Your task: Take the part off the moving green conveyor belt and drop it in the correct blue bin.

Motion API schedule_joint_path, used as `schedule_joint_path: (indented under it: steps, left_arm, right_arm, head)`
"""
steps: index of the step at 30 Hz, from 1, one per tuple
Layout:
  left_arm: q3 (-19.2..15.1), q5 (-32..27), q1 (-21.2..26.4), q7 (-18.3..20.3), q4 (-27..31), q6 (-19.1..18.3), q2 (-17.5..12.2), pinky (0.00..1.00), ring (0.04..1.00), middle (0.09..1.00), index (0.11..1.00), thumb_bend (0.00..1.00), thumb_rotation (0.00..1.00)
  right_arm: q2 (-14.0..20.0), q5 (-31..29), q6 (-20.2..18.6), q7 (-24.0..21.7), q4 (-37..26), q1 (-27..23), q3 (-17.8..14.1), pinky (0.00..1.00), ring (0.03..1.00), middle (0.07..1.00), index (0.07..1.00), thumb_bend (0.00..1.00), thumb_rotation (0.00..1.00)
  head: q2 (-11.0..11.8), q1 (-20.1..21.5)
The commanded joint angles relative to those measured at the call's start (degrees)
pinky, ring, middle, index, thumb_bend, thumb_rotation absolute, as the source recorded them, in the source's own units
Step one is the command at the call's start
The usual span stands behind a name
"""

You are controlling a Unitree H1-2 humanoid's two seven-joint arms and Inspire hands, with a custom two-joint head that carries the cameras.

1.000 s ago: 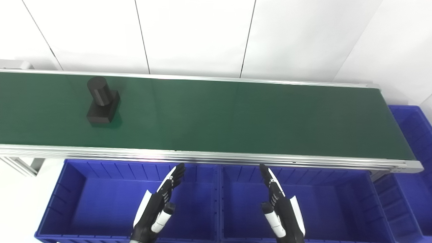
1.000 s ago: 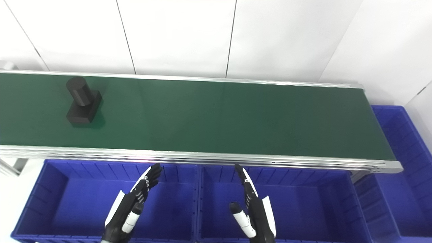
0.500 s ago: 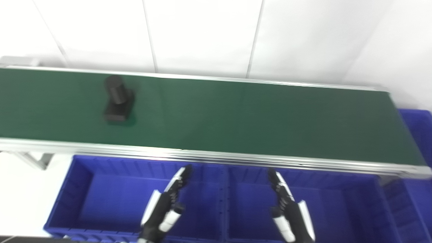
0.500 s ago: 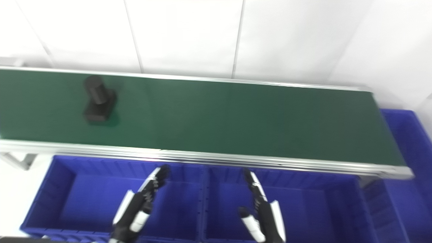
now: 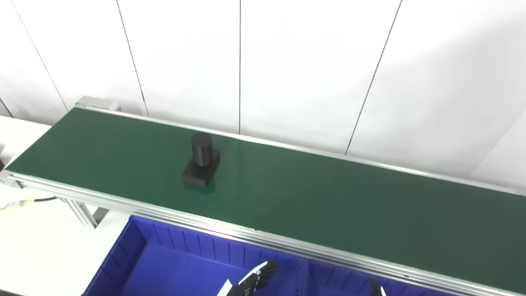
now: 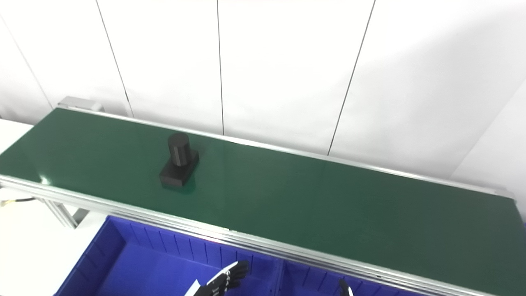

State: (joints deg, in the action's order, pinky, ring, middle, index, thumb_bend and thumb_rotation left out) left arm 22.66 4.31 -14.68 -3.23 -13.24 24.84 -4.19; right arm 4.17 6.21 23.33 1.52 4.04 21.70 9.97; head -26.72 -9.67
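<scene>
We see the black part, an upright cylinder on a square block (image 5: 201, 163), left of centre on the green conveyor belt (image 5: 328, 197), up-left of our nearer left hand (image 5: 250, 283), whose fingers extend loosely apart at the bottom edge, while our right hand (image 5: 376, 289) barely shows, grip unreadable.

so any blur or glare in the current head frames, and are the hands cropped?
Left eye view: sharp; black part crisp on the green belt, soft wall sheen across the belt. Right eye view: equally sharp, small bright glint on the belt's near left edge. In both, left hand and right hand are cut off at the bottom edge.
</scene>
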Motion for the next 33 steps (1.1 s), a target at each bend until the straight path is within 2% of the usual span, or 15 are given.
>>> schedule_joint_path:
  steps: [1, 6, 13, 18, 20, 22, 25, 27, 29, 33]
  left_arm:
    - [0.52, 0.26, 1.04, -1.29, 0.51, 2.08, 0.26, 0.88, 0.902, 0.894, 0.887, 0.85, 0.82]
    - [1.63, 0.87, 1.56, -3.2, -0.27, 2.08, -0.05, 0.86, 0.894, 0.888, 0.878, 0.86, 0.82]
    - [3.8, 1.51, 2.61, -6.08, -0.68, 2.08, -0.87, 0.84, 0.882, 0.878, 0.867, 0.85, 0.82]
    - [4.83, 1.61, 3.38, -8.09, -0.87, 2.08, -1.2, 0.83, 0.87, 0.869, 0.859, 0.87, 0.83]
    - [4.95, 1.34, 3.45, -8.32, -0.71, 2.08, -1.16, 0.82, 0.868, 0.864, 0.853, 0.88, 0.83]
    - [5.73, 2.22, 3.79, -9.87, -0.61, 2.08, -1.42, 0.82, 0.866, 0.862, 0.85, 0.87, 0.84]
    - [7.2, 3.51, 4.48, -12.65, -0.72, 2.08, -1.91, 0.8, 0.857, 0.853, 0.839, 0.86, 0.85]
    - [8.13, 3.84, 5.0, -14.1, -0.88, 2.08, -2.2, 0.79, 0.846, 0.842, 0.829, 0.89, 0.88]
    - [8.83, 3.82, 5.34, -15.27, -1.0, 2.08, -2.3, 0.78, 0.836, 0.832, 0.814, 0.9, 0.88]
    - [10.41, 4.22, 5.79, -17.73, -1.19, 2.08, -2.52, 0.78, 0.832, 0.826, 0.806, 0.9, 0.9]
  right_arm:
    - [-0.32, -0.92, 3.58, 0.64, -0.71, -0.4, -0.34, 1.0, 1.0, 0.996, 0.982, 0.71, 1.0]
    - [-0.33, -0.26, 3.58, 1.77, -0.5, -0.48, -0.43, 1.0, 1.0, 0.999, 0.978, 0.7, 1.0]
    - [-0.66, 0.4, 3.59, 4.86, -3.15, -0.73, 0.32, 1.0, 0.99, 0.967, 0.976, 0.76, 0.96]
    - [-2.36, 3.51, 3.35, 5.96, -11.47, -1.55, 0.31, 1.0, 0.999, 0.968, 0.965, 0.76, 0.93]
    - [-3.39, 5.41, 2.46, 6.02, -15.28, -3.07, -0.43, 1.0, 0.968, 0.93, 0.941, 0.81, 0.92]
    - [-4.18, 7.41, 1.54, 6.06, -18.13, -4.89, -1.17, 0.99, 0.947, 0.918, 0.935, 0.81, 0.92]
    - [-4.71, 10.85, -2.35, 4.84, -22.49, -8.89, -2.24, 0.93, 0.918, 0.915, 0.932, 0.83, 0.92]
    - [-4.27, 11.49, -5.35, 3.32, -24.39, -11.74, -2.61, 0.94, 0.936, 0.929, 0.942, 0.86, 0.92]
    - [-3.62, 11.45, -8.53, 1.52, -25.64, -14.87, -2.9, 0.94, 0.941, 0.929, 0.935, 0.89, 0.86]
    - [-2.08, 12.94, -15.63, -2.18, -27.16, -20.75, -3.16, 0.93, 0.946, 0.934, 0.936, 0.92, 0.81]
  head:
    - [0.58, 0.28]
    - [2.12, 1.26]
    - [3.05, 2.54]
    - [2.43, 4.16]
    - [2.3, 4.72]
    - [2.32, 5.08]
    - [2.1, 5.61]
    - [1.93, 5.92]
    - [1.8, 6.21]
    - [1.56, 6.9]
